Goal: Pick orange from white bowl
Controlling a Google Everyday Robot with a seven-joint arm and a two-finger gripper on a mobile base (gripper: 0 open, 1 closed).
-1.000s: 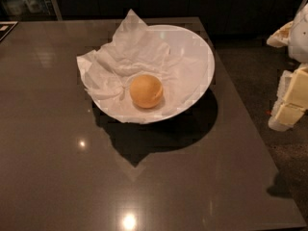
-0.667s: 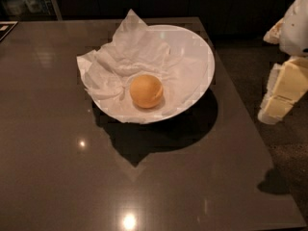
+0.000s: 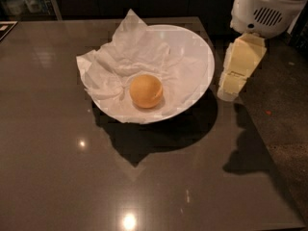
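Resting on crumpled paper [image 3: 120,64] inside the white bowl [image 3: 206,64] at frame centre, the orange [image 3: 146,91] sits untouched. At right, the gripper [image 3: 230,91] hangs just beside the bowl's rim, over the dark table [image 3: 57,172]; I cannot tell whether it is spread or closed.

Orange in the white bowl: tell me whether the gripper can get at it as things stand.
Probably yes. The orange lies uncovered on the crumpled paper in the white bowl, with nothing over it. The gripper hangs just right of the bowl's rim and would likely only need to clear it.
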